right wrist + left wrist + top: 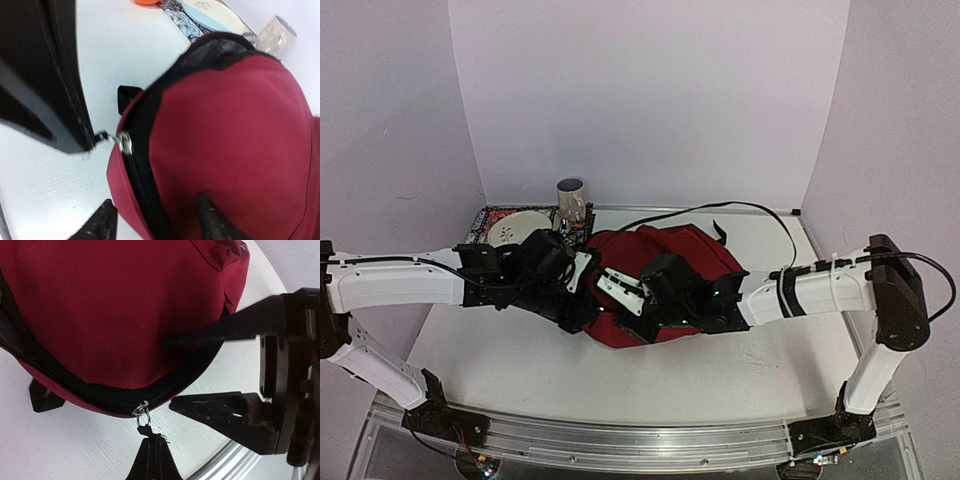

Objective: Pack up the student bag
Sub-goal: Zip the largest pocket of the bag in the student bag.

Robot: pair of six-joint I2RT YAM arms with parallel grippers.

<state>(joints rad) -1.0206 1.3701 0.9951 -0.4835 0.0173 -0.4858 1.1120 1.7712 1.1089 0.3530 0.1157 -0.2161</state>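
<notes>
The bag lies in the middle of the table, a dark red heap with both arms reaching in over it from either side. The left gripper is pinched tight on the black zip pull, at the bag's near left edge. The pull hangs from the silver slider on the black zip that runs round the rim.

The right gripper stands partly open across the same rim, just beside the slider. One finger lies over the red cloth and the other is out over the table, apart from the bag. It holds nothing that I can see.

At the bag's far end the mouth gapes, showing grey lining. Beyond it, at the far left, are a mug and a pale plate on a patterned mat.
</notes>
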